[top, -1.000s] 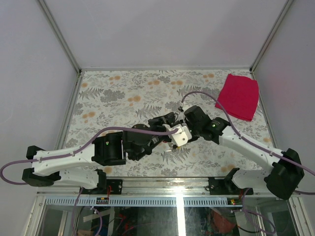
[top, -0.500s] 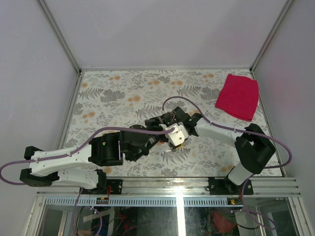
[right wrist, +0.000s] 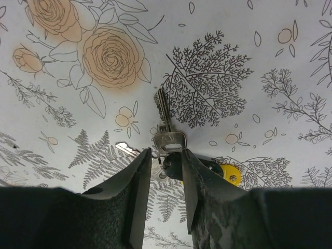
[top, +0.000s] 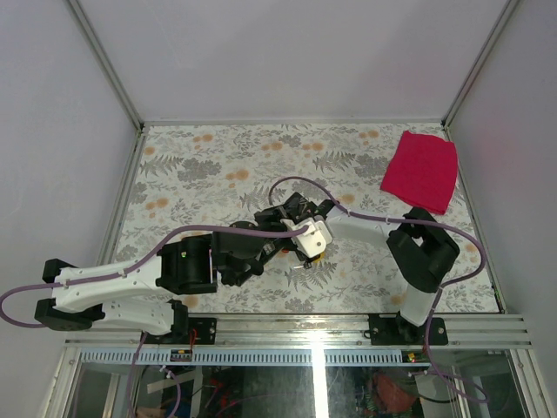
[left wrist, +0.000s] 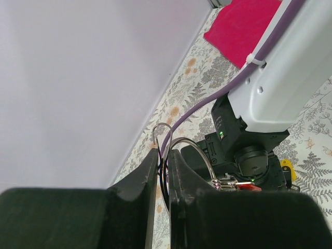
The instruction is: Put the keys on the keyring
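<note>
Keyring (left wrist: 163, 124): pinched in my left pincer (left wrist: 163, 155), jaws all but closed on the wire, loops standing clear beyond the tips. My right pincer (right wrist: 166, 155) straddles the head of a silver key (right wrist: 169, 140); jaws narrow, whether they bite I cannot tell. Its blade points straight away from the tips. A black-and-yellow fob (right wrist: 229, 174) lies just beside, on the floral table (right wrist: 270, 57). Right arm is nearer the keys. Only the left wrist view shows the keyring; only the right wrist view, the blade's axis.
</note>
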Action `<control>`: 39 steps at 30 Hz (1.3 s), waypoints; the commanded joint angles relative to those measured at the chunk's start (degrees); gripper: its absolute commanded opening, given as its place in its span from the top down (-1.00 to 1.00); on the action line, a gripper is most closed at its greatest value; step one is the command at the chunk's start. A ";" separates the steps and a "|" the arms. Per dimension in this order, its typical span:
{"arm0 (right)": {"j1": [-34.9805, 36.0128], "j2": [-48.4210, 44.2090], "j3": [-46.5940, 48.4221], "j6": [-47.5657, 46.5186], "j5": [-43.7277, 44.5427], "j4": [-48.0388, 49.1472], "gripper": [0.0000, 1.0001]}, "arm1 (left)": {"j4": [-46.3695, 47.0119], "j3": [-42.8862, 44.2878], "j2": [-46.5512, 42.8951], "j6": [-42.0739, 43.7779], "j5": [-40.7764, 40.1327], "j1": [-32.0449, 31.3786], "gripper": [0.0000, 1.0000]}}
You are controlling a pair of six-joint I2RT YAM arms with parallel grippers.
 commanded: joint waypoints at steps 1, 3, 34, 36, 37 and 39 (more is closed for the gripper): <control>0.64 1.45 2.95 -2.47 2.10 -1.14 0.29 | 1.40 1.60 -0.19 0.48 -1.92 -0.59 1.00; 0.65 1.79 3.20 -2.67 2.23 -1.16 0.35 | 1.35 1.71 -0.08 0.50 -1.91 -0.55 1.00; 1.10 0.89 3.65 -4.07 1.96 -2.91 0.94 | 1.14 1.64 1.02 1.18 -3.02 -0.98 1.00; 1.11 0.33 3.52 -3.92 2.06 -2.84 1.00 | 1.14 1.76 0.96 1.19 -3.04 -1.02 1.00; 1.11 -0.13 3.41 -3.87 1.98 -2.74 1.00 | 1.14 1.69 0.95 1.14 -3.08 -1.03 1.00; 1.05 -1.60 3.04 -3.98 1.95 -2.85 1.00 | 1.14 1.66 0.86 1.23 -3.33 -1.05 1.00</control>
